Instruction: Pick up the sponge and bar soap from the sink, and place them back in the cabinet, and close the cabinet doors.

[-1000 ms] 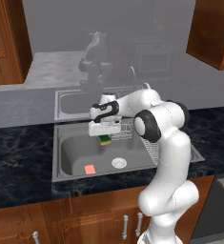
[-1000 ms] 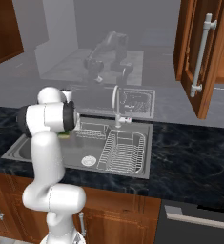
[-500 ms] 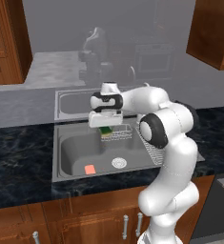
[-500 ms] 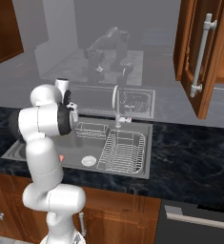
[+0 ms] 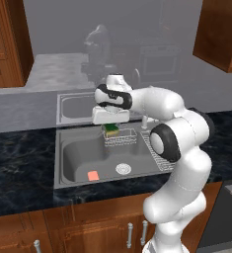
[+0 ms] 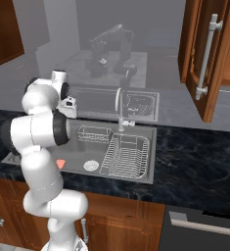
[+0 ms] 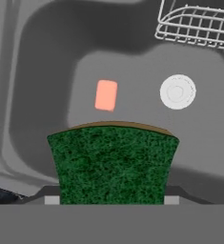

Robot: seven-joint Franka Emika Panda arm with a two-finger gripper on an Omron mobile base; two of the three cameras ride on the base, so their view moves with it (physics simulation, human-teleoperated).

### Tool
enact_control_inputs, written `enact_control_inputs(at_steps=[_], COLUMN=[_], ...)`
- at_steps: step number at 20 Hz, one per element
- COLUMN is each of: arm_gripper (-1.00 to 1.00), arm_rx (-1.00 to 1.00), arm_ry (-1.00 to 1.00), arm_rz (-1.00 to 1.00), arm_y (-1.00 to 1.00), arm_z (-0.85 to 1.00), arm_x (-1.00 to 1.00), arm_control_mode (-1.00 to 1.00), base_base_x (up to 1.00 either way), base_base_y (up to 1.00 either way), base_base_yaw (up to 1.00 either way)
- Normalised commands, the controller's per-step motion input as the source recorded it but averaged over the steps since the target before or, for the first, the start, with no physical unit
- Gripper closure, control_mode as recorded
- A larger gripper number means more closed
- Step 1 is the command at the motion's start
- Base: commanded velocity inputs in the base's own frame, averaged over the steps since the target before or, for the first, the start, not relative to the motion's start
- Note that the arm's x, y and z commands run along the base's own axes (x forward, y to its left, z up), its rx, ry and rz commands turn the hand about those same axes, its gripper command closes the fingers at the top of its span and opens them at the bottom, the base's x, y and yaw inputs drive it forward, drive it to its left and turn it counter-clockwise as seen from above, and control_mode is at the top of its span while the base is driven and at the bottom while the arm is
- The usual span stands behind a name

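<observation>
The gripper (image 7: 112,200) holds the sponge (image 7: 112,164) tight between its fingers, up above the sink (image 5: 70,153). The sponge covers most of the fingers, so little grey bits poke out at its sides. The soap (image 7: 106,95) lies flat on the sink floor, near the round white drain (image 7: 178,91). One cabinet door (image 6: 204,54) hangs open, cut off at the top.

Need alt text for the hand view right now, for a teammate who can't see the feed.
A dark green sponge is clamped in the gripper and fills the lower middle of the view, held above the grey sink. On the basin floor beyond it lie the salmon-pink bar soap and the round white drain, with a wire rack at the upper right.
</observation>
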Motion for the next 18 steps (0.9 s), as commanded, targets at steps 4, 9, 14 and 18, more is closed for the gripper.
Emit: enact_control_inputs(at_steps=[4, 9, 14, 18], arm_gripper=[1.00, 1.00, 1.00, 1.00], arm_rx=[0.00, 0.00, 0.00, 0.00], arm_ry=[0.00, 0.00, 0.00, 0.00], arm_rz=[0.00, 0.00, 0.00, 0.00], arm_y=[-0.04, -0.05, -0.05, -0.05], arm_z=[0.53, 0.56, 0.57, 0.57], arm_x=[-0.27, -0.23, -0.20, -0.19], arm_control_mode=[-1.00, -1.00, -1.00, -1.00], base_base_x=[0.00, 0.00, 0.00, 0.00], base_base_y=[0.00, 0.00, 0.00, 0.00], base_base_yaw=[0.00, 0.00, 0.00, 0.00])
